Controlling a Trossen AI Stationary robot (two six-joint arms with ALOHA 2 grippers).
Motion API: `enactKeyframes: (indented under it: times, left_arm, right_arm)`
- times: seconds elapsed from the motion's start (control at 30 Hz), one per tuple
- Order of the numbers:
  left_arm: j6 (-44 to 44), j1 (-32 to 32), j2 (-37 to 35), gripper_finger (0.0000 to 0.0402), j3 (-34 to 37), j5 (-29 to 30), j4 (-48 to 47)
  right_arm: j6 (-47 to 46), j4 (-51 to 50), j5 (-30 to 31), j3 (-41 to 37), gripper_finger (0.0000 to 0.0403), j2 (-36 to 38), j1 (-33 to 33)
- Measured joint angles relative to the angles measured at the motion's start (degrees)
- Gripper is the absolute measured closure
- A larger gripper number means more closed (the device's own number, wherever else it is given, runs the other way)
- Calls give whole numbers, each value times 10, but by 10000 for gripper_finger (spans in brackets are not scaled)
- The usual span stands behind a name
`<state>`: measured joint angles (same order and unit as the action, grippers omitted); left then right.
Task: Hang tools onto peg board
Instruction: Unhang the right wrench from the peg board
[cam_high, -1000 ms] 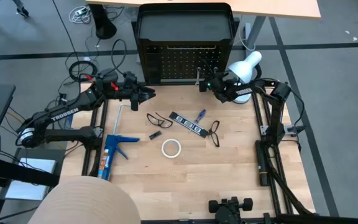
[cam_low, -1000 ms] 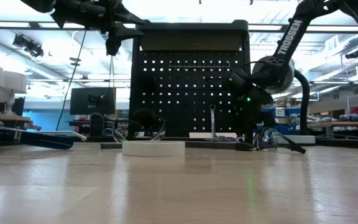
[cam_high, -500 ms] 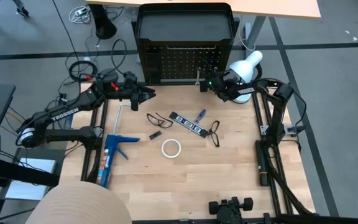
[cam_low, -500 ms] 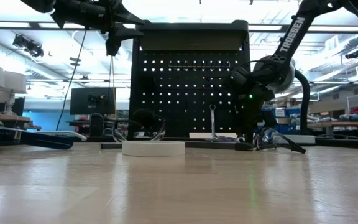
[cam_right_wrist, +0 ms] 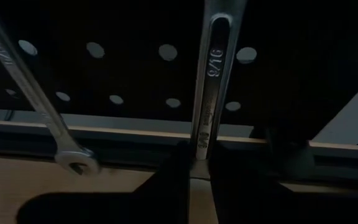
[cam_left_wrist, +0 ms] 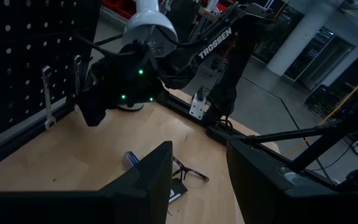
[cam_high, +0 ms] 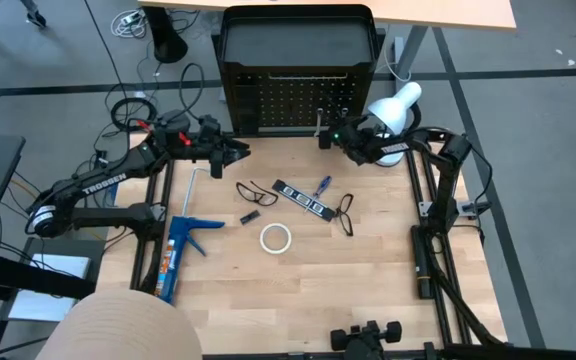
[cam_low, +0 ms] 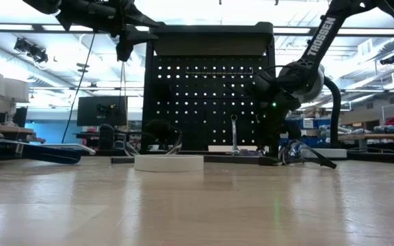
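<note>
Wrench marked 9/16 apparently in right gripper, legible only up close.

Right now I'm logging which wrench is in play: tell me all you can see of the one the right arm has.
The wrench is a slim silver metal bar stamped 9/16 on its shank. It stands nearly upright against the peg board, its lower shank pinched in the right gripper jaws. Its upper end is in view. A second wrench leans beside it, apart.
</note>
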<state>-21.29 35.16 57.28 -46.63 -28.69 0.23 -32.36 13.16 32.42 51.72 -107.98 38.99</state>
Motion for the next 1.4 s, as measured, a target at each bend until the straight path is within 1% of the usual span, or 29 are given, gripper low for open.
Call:
enactKeyframes:
  times: [0.1,0.17,0.5,0.67,0.83,0.97,1.0,1.23,1.4]
  left_arm:
    - [2,0,0,245,0,-1,-2]
    - [2,0,0,245,0,-6,-2]
    - [17,0,-12,245,0,-6,-21]
    - [18,0,-18,245,0,-6,-23]
    - [30,0,-19,245,0,-6,-26]
    - [32,0,-19,245,0,-5,-29]
    - [32,0,-19,245,0,-6,-30]
    - [33,0,-19,245,0,-5,-32]
    - [33,0,-19,245,0,-5,-32]
  right_arm:
    - [-3,0,20,0,355,0,-7]
    - [-9,0,22,0,355,0,-8]
    - [-48,1,-2,-1,355,1,-6]
    - [-65,1,-3,-1,355,4,-9]
    - [-65,7,8,-2,355,4,-14]
    - [-63,28,47,-12,357,9,-28]
    - [-61,40,49,-14,357,10,-29]
    - [-51,81,48,-29,357,13,-31]
    - [-54,80,38,-29,358,13,-30]
